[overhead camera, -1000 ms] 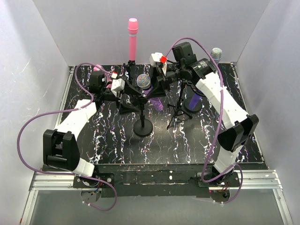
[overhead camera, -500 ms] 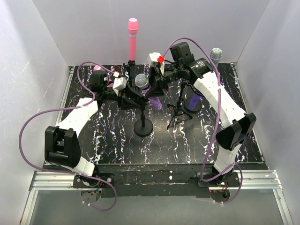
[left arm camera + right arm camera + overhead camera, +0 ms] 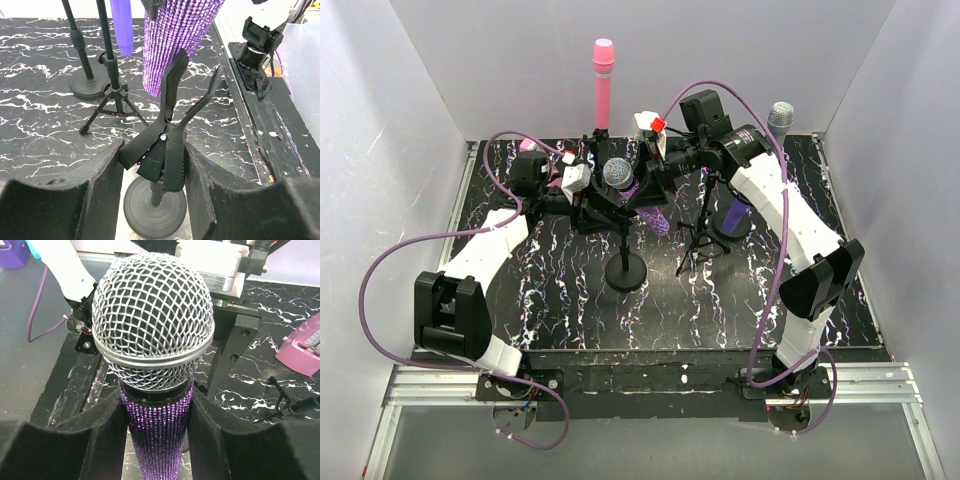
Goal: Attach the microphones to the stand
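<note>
Right gripper (image 3: 157, 437): jaws clamped on the glittery purple microphone (image 3: 152, 315), whose lower end sits at 12 o'clock of the clip (image 3: 167, 115), just beside its spread prongs. Left gripper (image 3: 152, 167): jaws pressed on that clip, atop the stand (image 3: 155, 210).

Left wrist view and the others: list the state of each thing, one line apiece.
Stand clip: prongs spread, squeezed by left hand.
Glittery microphone: gripped by right hand, lower end by the clip's prongs, not seated.
Pink microphone: upright on its stand.
Dark purple microphone: hanging beside a stand pole, lower end in the air.
</note>
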